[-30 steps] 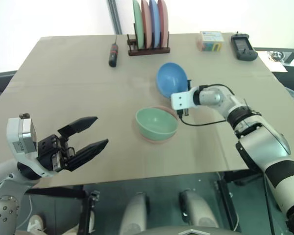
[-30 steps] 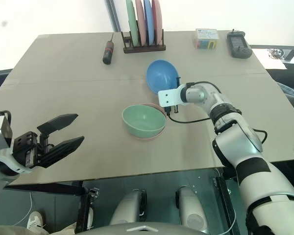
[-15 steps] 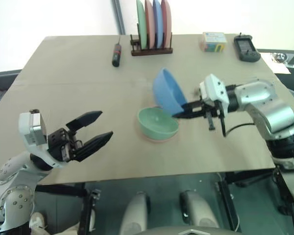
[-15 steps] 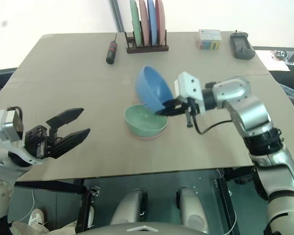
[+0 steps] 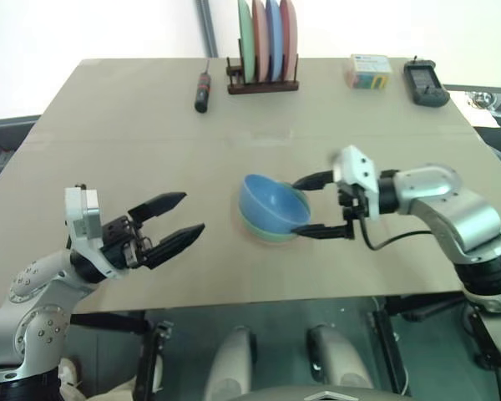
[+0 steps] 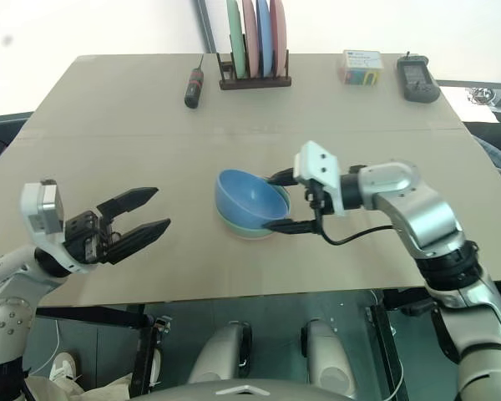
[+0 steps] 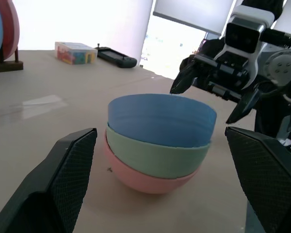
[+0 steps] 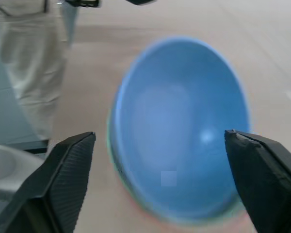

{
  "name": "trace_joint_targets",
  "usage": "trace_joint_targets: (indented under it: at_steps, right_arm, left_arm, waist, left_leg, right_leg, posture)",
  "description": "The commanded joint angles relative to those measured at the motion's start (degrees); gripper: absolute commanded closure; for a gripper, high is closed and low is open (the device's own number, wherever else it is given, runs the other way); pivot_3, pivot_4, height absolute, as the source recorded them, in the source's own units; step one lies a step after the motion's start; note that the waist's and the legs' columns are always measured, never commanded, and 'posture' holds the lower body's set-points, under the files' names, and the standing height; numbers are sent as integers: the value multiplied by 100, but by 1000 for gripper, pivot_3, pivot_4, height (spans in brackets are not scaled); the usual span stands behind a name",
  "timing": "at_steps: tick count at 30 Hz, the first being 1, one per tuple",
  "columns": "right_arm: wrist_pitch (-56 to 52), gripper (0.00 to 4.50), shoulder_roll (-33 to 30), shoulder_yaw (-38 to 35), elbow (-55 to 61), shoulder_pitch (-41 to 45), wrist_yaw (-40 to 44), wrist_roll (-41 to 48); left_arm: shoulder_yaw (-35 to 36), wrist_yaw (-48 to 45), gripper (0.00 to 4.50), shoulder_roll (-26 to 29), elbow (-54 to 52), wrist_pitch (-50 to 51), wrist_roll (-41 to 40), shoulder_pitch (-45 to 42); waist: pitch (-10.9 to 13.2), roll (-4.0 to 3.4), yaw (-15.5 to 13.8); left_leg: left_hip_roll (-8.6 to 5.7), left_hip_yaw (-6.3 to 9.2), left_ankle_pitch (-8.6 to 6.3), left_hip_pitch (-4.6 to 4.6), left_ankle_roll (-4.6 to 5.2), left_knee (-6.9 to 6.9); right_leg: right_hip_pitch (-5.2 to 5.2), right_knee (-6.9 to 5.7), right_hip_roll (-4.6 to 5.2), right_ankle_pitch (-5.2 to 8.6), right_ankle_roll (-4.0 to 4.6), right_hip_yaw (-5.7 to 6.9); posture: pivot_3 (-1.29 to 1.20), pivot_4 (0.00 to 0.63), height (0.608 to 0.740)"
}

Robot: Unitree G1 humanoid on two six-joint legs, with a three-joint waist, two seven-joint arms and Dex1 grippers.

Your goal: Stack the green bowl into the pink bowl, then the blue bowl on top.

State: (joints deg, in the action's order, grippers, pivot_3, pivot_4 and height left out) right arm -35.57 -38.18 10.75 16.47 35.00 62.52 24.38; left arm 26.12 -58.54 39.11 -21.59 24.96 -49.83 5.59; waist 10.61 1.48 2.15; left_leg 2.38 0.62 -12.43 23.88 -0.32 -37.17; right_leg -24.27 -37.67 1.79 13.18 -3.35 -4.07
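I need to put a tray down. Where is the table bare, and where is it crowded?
Bare: the wide stretch between the screwdriver and the left gripper. Crowded: the far edge, with the plate rack, and around the blue bowl, flanked by the open right gripper.

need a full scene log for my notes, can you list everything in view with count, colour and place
small round sky-blue plastic bowl: 1, blue, top of the stack at the table's middle
small round pale mint-green plastic bowl: 1, green, nested under the blue one
small round salmon-pink plastic bowl: 1, pink, bottom of the stack
flat plates: 4, green, pink, blue, pink, upright in a dark wooden rack at the far edge
screwdriver: 1, black and red, left of the rack
small box: 1, multicoloured, far right
black handheld device: 1, far right corner
tan table: 1
left gripper: open, left of the stack
right gripper: open, around the stack's right side
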Motion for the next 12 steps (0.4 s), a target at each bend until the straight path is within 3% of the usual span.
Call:
trace_joint_targets:
  at_steps: [1,8,12]
  right_arm:
    - [-118,88,-485,-1020,497,-774,-300,181]
    - [187,88,-1330,-2669,801,-2417,-300,238]
    - [62,88,-1495,-3217,1115,-2886,-291,473]
  left_arm:
    - [150,139,0,100,-249,-118,230,233]
    - [789,-224,0,484,-349,-172,290,954]
    - [1020,-396,0,629,-294,-165,286,1102]
  waist:
    - [-1,2,1]
    - [0,2,17]
    - [-1,1,19]
  left_leg:
    - [0,1,0,0,0,0]
    - [1,-6,0,-4,0,0]
    - [5,-11,0,-12,0,-1]
  right_leg:
    - [1,0,0,0,0,0]
    - [0,3,1,12,-18,-3]
    - [0,0,0,15,-23,-6]
  posture:
    - [0,150,740]
    - [0,150,740]
    - [0,150,740]
